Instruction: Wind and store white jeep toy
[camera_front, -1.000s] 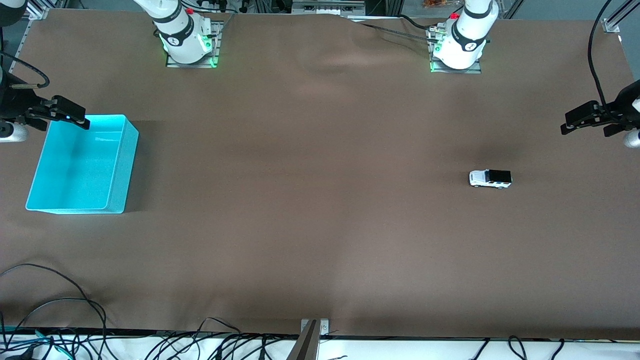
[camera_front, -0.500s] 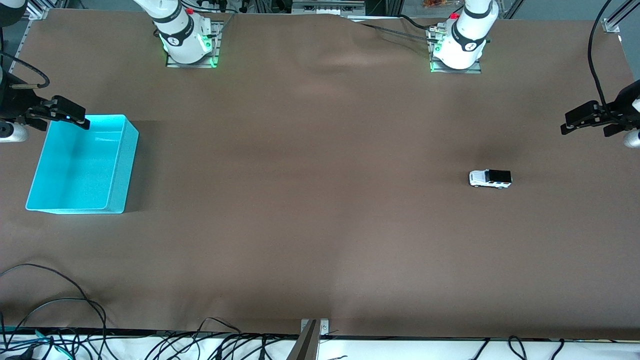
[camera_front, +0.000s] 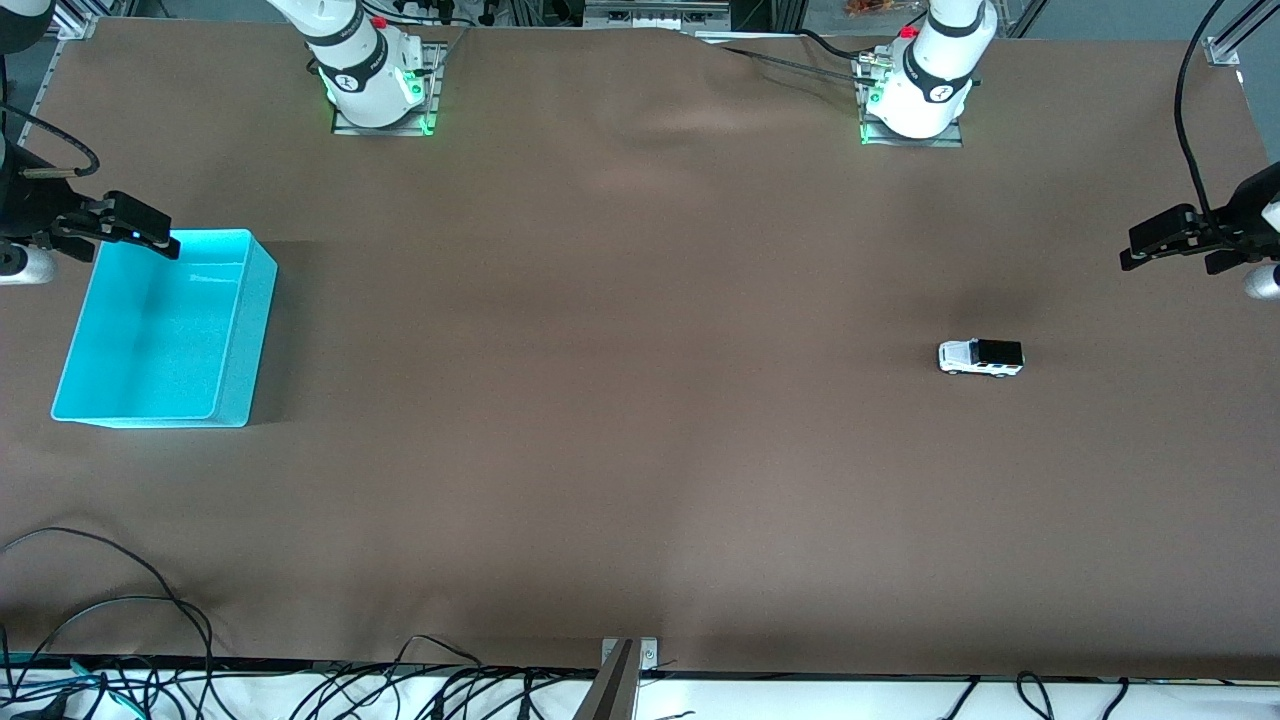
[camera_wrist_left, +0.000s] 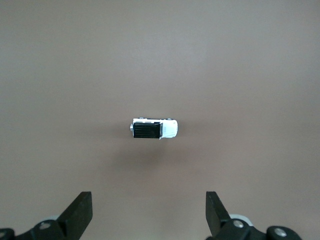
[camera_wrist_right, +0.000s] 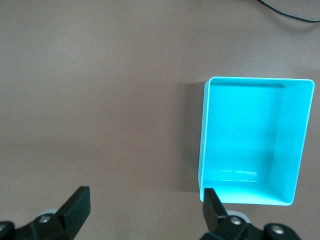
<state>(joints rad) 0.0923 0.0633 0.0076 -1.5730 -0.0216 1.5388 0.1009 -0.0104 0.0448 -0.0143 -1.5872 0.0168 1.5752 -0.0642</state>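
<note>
White jeep toy (camera_front: 981, 357): boxy, black roof, upright on brown worktop (camera_front: 640, 400), left arm's end, bare cloth all round. Left gripper (camera_wrist_left: 149, 215) above, spread. Right gripper (camera_wrist_right: 145, 212) spread over turquoise bin (camera_front: 240, 330) edge.

**Parts cut off or too small to tell**

Both arms are cut by the front view's side edges. One corner of the turquoise bin (camera_front: 160, 330) is covered by the right gripper (camera_front: 150, 238). The white jeep toy (camera_front: 981, 357) is clear enough for details to be told.
</note>
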